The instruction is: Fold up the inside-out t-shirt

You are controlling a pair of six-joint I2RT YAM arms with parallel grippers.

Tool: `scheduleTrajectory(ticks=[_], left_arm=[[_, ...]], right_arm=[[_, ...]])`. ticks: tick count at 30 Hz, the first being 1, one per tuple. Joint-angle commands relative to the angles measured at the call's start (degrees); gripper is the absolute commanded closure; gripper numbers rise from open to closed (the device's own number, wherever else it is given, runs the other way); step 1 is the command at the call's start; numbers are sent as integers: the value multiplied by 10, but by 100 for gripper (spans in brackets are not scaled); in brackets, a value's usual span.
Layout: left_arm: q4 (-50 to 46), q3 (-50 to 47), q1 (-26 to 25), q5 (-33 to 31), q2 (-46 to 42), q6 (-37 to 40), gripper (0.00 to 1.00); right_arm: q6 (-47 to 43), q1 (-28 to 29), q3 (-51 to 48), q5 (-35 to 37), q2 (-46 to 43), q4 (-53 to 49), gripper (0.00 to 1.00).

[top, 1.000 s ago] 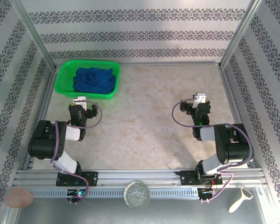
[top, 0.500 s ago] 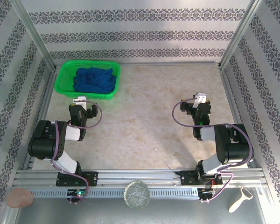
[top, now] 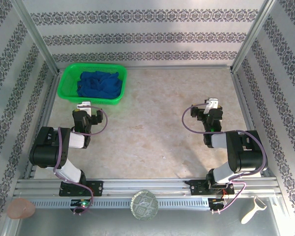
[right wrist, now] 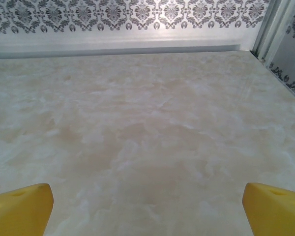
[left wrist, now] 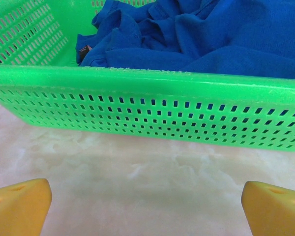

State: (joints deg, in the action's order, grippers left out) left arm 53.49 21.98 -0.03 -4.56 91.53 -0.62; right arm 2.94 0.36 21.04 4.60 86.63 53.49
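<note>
**Inside-out t-shirt (top: 101, 84) sat bunched in the basket, work not begun**

Nothing had shifted over the last second. Both arms held the same poses, and the blue cloth kept the same crumpled heap inside the green mesh basket (top: 67, 83). By that showing the fold had not started, and the garment had yet to be lifted out and spread on the counter (top: 152, 108).

The left jaws, on the left arm (top: 54, 150), were released and spread wide with nothing between them. The basket's near wall stood just ahead of them, and the t-shirt lay beyond and above that rim. The right jaws, on the right arm (top: 241, 152), were likewise released and empty. Bare counter lay ahead of them, and the basket was well apart, off to their left.

A small dark tag (left wrist: 83, 49) with a reddish spot peeked from the cloth at the heap's left edge. It was too small to read, and no brand or other writing could be made out.
</note>
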Motion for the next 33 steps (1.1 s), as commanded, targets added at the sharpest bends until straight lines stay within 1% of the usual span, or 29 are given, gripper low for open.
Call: scheduleTrajectory(ticks=[1,3,4,6,7,8,9,10,11,12,13,14,15,17,18,20,23,26,29,33], left_arm=[[-12,-4,-5,-4,-47,-3,1],[-61,-7,-5,-33,-108,-13,1],[-95,-7,-5,-52,-150,-26,1],[-187,4,-4,-121,-236,-88,1],[-248,18,-3,-139,-272,-116,1],[-319,40,-2,-158,-307,-154,1],[-396,67,0,-174,-331,-191,1],[-446,91,5,-180,-345,-223,1],[-507,118,17,-169,-352,-254,1],[-549,146,30,-153,-349,-281,1],[-582,175,43,-143,-339,-304,1],[-621,210,63,-117,-321,-331,1],[-649,247,88,-77,-295,-348,1],[-699,325,129,-17,-231,-364,1],[-722,370,146,10,-191,-362,1],[-765,461,168,55,-108,-340,1],[-834,599,184,76,22,-299,1],[-882,706,197,63,127,-278,1],[-900,783,210,68,219,-266,1],[-940,900,212,53,327,-244,1]], right_arm=[[18,5,-10,65,-73,-22,1],[19,14,-10,95,-143,-75,2],[41,14,-10,101,-182,-104,2],[103,4,12,84,-259,-223,2],[128,-1,24,69,-287,-262,2],[169,-4,38,53,-315,-296,2],[235,-7,50,47,-342,-334,2],[288,-15,58,33,-365,-370,2],[311,-35,69,-27,-383,-383,2],[342,-59,79,-100,-386,-384,2],[380,-77,93,-153,-382,-388,2],[416,-93,110,-210,-367,-389,2],[435,-98,124,-267,-347,-380,2],[443,-92,166,-340,-307,-389,2],[441,-84,187,-359,-289,-407,2],[431,-64,225,-365,-267,-448,2],[380,-36,282,-352,-241,-551,2],[347,-18,302,-322,-239,-607,2],[337,-14,300,-318,-246,-623,2],[316,-10,304,-317,-255,-651,2]])
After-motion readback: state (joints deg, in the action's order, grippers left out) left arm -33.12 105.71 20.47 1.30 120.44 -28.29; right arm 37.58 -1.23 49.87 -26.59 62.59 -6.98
